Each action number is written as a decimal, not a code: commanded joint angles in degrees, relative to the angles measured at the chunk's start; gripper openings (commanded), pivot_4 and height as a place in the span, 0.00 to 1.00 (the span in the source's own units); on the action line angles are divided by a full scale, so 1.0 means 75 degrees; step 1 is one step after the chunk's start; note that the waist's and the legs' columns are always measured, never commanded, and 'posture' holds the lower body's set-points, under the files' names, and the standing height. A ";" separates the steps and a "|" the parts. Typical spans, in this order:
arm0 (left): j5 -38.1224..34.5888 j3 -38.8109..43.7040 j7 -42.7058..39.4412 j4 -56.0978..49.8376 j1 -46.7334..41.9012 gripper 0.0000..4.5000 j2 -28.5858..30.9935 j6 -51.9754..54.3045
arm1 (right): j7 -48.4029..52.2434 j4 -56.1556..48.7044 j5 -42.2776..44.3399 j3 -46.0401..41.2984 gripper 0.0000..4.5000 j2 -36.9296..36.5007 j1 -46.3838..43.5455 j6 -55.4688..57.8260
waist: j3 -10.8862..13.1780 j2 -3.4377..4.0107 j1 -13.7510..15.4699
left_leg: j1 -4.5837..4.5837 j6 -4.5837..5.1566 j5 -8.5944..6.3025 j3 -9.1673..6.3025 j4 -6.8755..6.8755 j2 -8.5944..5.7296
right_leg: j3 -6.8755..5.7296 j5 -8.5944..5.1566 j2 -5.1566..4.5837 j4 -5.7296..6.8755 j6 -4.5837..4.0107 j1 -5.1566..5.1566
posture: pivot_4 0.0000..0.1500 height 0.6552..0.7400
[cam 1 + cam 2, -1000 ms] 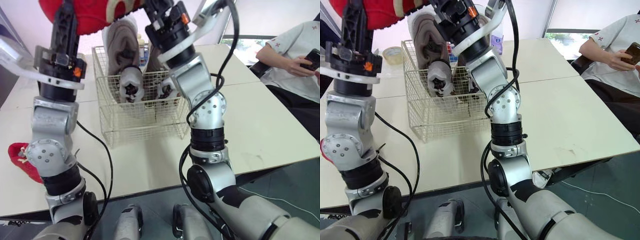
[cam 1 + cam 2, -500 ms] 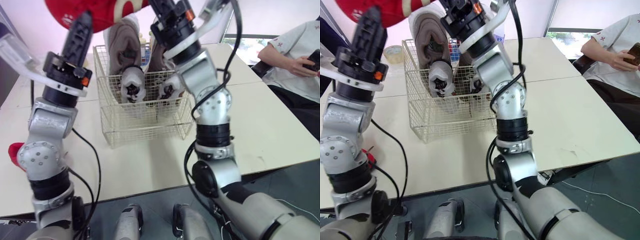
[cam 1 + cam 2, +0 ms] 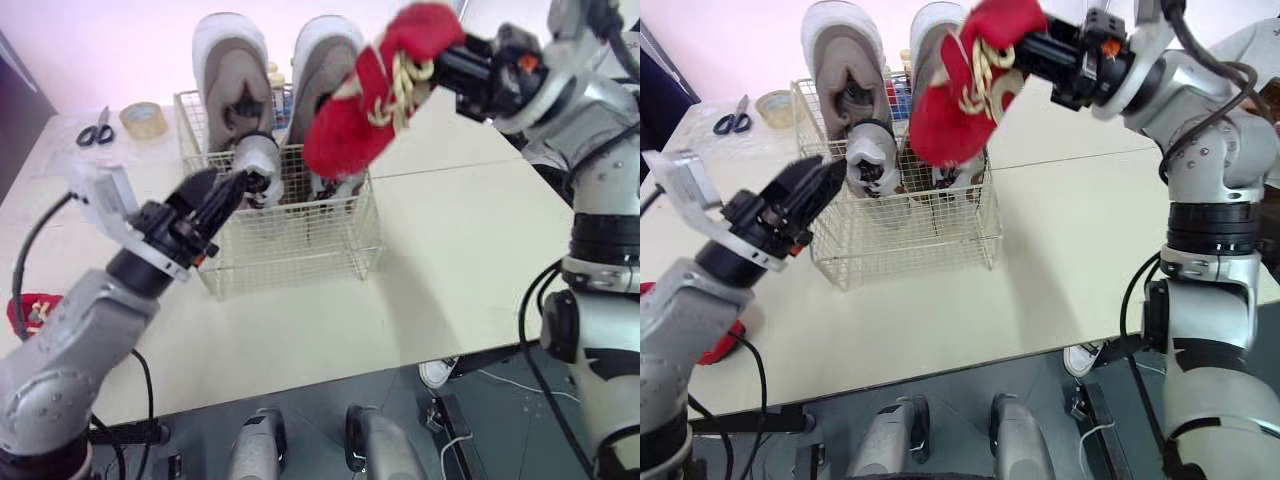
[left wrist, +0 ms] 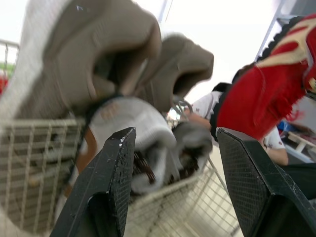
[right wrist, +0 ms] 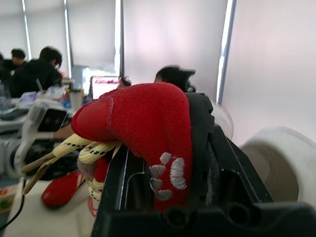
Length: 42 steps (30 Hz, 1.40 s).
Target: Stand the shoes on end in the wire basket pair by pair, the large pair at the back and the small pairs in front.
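Evidently, the right gripper (image 3: 447, 68) is pinching a small red shoe (image 3: 375, 95) by one end and holding it in the air over the 3 o'clock half of the wire basket (image 3: 300, 245), cream laces dangling. This is probably so that the shoe can be lowered on end into the free space at the basket's 6 o'clock side. The large grey pair (image 3: 232, 80) is standing on end at 12 o'clock along the back wall, leaving the front for the small pairs. The left gripper (image 4: 175, 136), half open and holding nothing, is hovering just beside the basket's 8 o'clock corner, seemingly ready to steady the wire or guide the shoe. The matching red shoe (image 3: 28, 312) is lying on the surface (image 3: 450, 260), well apart at 9 o'clock, apparently awaiting its turn.
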 commanded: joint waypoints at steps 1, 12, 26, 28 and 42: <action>-0.0068 0.0416 -0.0486 -0.0333 0.0883 0.58 0.0411 0.0082 | 0.0663 -0.0292 -0.0370 0.0281 0.17 -0.0203 0.0187 -0.0099 | -0.0001 -0.0001 0.0014 | 0.0000 0.0000 0.0000 -0.0003 0.0000 0.0001 | 0.0000 -0.0007 0.0002 0.0001 0.0009 -0.0001 | 1.00 1.00; -0.0858 0.0989 -0.1243 -0.0057 0.1643 0.58 0.1118 -0.0023 | 0.1241 0.0521 -0.2232 0.1012 0.17 0.0480 0.0512 -0.2313 | 0.0001 0.0002 0.0040 | -0.0019 -0.0027 -0.0015 0.0025 0.0041 -0.0011 | 0.0006 0.0004 -0.0025 -0.0058 -0.0012 -0.0017 | 1.00 1.00; -0.0853 0.0837 -0.1187 0.0123 0.1387 0.60 0.1181 -0.0037 | 0.1918 0.0732 -0.2931 0.1334 0.56 0.0731 0.0822 -0.3066 | 0.0001 0.0002 0.0053 | -0.0018 -0.0016 -0.0007 0.0039 0.0029 -0.0009 | 0.0022 0.0028 -0.0014 -0.0020 -0.0042 -0.0047 | 1.00 1.00; -0.0927 0.0932 -0.1213 0.0184 0.1361 0.60 0.1240 -0.0022 | 0.1787 0.0814 -0.3033 0.1225 0.78 0.0748 0.0819 -0.3177 | 0.0001 0.0002 0.0053 | -0.0015 -0.0033 -0.0014 0.0042 0.0031 -0.0009 | 0.0025 0.0028 -0.0015 -0.0020 -0.0042 -0.0047 | 1.00 1.00; -0.1463 0.2498 -0.1255 0.1086 0.1389 0.60 0.1943 0.0061 | 0.0979 -0.0633 -0.1981 0.0125 0.99 -0.0346 0.0874 -0.0607 | 0.0001 0.0002 0.0054 | -0.0010 -0.0018 -0.0002 0.0044 0.0022 -0.0008 | 0.0027 0.0036 -0.0014 -0.0013 -0.0052 -0.0055 | 1.00 1.00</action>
